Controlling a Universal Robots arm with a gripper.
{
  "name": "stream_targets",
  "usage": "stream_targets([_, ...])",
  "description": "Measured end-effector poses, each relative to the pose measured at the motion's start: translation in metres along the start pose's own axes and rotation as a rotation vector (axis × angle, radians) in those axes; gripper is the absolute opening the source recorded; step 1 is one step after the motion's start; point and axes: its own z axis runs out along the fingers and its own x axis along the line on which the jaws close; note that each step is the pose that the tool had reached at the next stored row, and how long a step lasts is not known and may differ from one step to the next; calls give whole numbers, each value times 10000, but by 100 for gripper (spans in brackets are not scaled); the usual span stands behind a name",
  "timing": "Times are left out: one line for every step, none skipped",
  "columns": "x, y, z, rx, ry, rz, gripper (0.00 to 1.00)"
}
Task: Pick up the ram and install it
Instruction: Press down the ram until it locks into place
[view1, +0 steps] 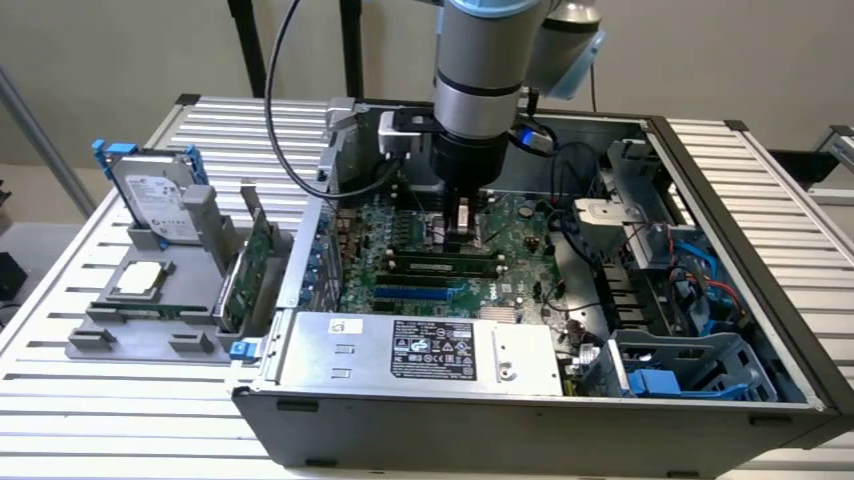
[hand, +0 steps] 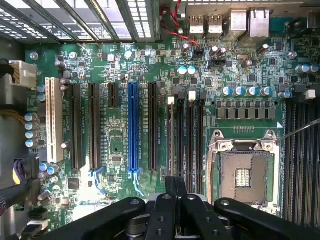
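The slatted surface (view1: 747, 160) carries an open computer case (view1: 534, 420) with its green motherboard (hand: 125, 65) exposed. From above, the arm (view1: 487, 60) reaches down into the case. The end effector (view1: 461, 225) hangs low over the memory slots (hand: 185, 130); its fingers are together. One ram (view1: 441, 263) stick sits seated in a slot just below it in the exterior view.

slatted metal table (view1: 747, 165), open computer case (view1: 534, 420) on it, grey parts holder (view1: 147, 335) beside the case, toward the exterior view's left
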Motion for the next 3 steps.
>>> stream_targets([0,0,0,0,0,0,0])
stream_targets([0,0,-1,-1,1,0,0])
stream_targets([0,0,0,-1,1,0,0])
